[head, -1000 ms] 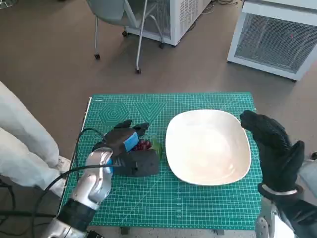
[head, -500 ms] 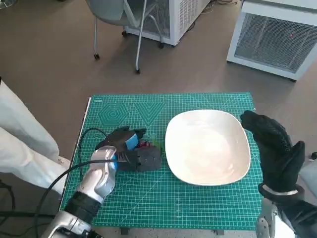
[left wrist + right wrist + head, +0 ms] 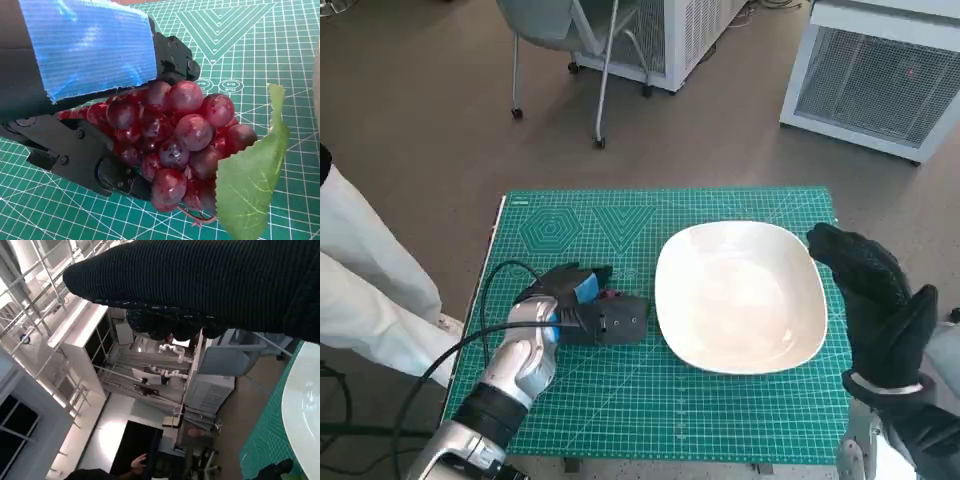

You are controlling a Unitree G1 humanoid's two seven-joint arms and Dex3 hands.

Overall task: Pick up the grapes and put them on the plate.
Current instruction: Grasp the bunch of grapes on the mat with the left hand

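Grapes (image 3: 175, 145): red bunch with green leaf, gripped in left hand (image 3: 582, 303), on the green cutting mat (image 3: 720, 410), just beside white plate (image 3: 740, 296). Right hand (image 3: 880, 305): spread, holding nothing, beside plate's right edge. Room: brown floor, chair (image 3: 570, 40), white cabinets.

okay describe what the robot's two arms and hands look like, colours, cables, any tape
The left forearm is pale silver metal with a black cuff lower down; a black cable loops beside it. The left hand is black with blue tape over its back. The right hand wears a black knitted glove with a white wrist band.
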